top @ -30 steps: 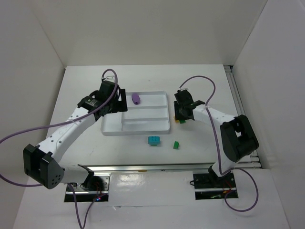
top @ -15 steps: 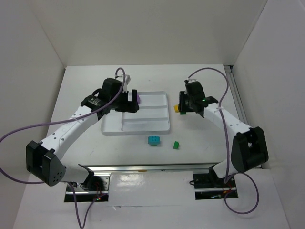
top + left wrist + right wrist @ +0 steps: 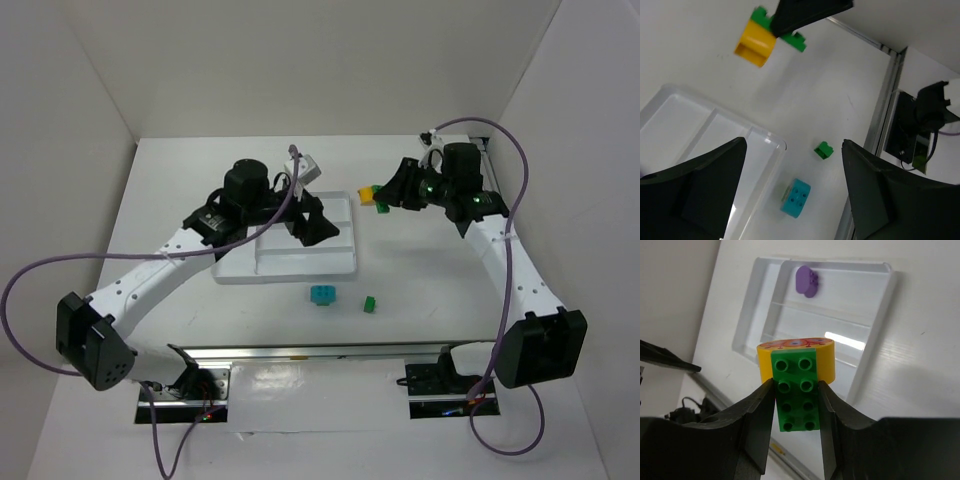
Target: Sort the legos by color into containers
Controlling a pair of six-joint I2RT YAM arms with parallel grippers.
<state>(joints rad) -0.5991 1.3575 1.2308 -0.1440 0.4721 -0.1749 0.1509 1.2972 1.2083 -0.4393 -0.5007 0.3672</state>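
Green Lego brick (image 3: pixel 795 395), two studs wide: pinched on its long sides between the fingers of the right gripper (image 3: pixel 796 385) and held clear of the table (image 3: pixel 420 290), just off the tray's far right corner.
Yellow piece (image 3: pixel 795 357), rounded, with a printed top face: joined to the far end of the green Lego brick and carried with it, outside the fingers.
Tray (image 3: pixel 888 290), shallow white plastic, one section across the left end and three parallel ones beside it: lies flat at the middle of the table between the two arms.
Purple piece (image 3: pixel 806 280), small and studded: lies in the tray's far section, near that section's end wall.
Cyan brick (image 3: pixel 322 295): on the table just in front of the tray's near edge, apart from it.
Small green brick (image 3: pixel 369 304): on the table beside the cyan brick, on its right, not touching it.
Left gripper (image 3: pixel 310 222): over the tray's right half, fingers spread wide with nothing between them.
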